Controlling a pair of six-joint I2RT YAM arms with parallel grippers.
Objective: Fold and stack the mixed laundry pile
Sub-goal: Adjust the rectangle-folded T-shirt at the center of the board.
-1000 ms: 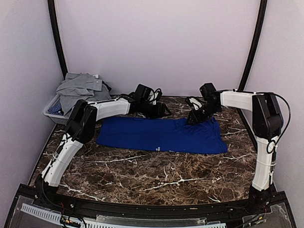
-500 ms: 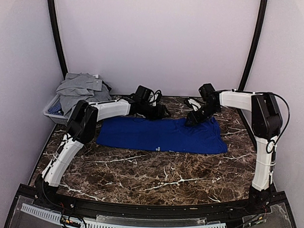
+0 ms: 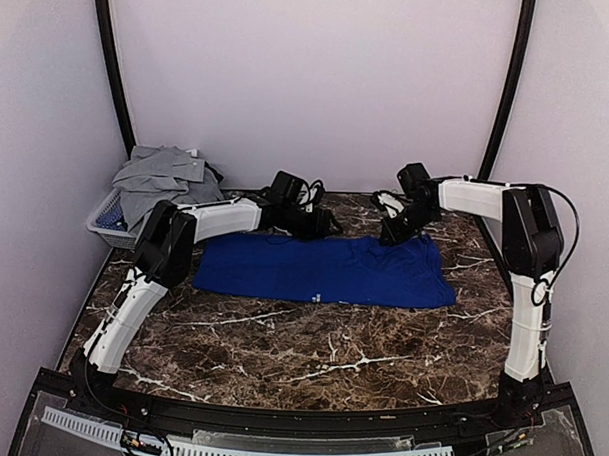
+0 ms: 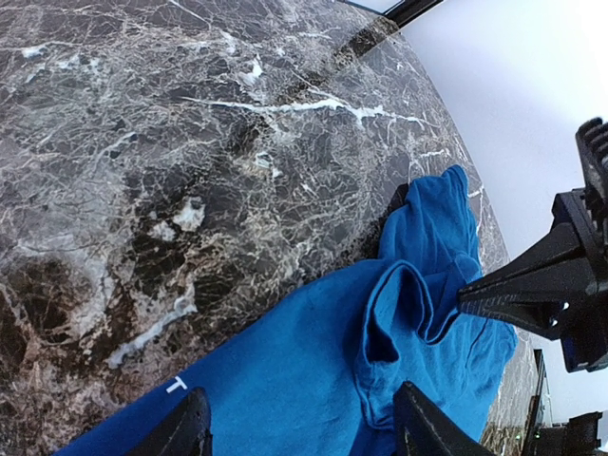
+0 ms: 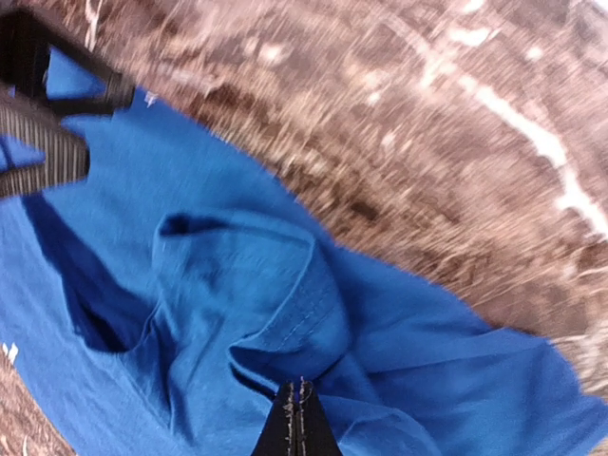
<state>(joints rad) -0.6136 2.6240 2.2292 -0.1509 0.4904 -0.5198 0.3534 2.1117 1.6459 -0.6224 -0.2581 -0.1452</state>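
A royal-blue T-shirt (image 3: 323, 269) lies spread flat across the far half of the marble table (image 3: 310, 348). A small white print (image 4: 177, 385) shows near my left fingers. My left gripper (image 3: 323, 225) (image 4: 304, 432) hovers open over the shirt's far edge, with only cloth beneath its jaws. My right gripper (image 3: 390, 233) (image 5: 302, 418) is shut, its tips pressed together just above a rumpled hem fold (image 5: 285, 323) at the shirt's far right corner. No cloth shows between the tips. The rest of the laundry pile, topped by a light-grey polo (image 3: 164, 173), sits in the basket.
A grey mesh basket (image 3: 105, 221) stands at the table's far left corner. The back wall runs close behind both grippers. Black frame posts (image 3: 112, 71) rise at either side. In the left wrist view the right gripper (image 4: 537, 285) appears at the right.
My right gripper's jaws have closed, and it has shifted slightly toward the back wall. The left arm and the shirt's spread have not visibly moved.
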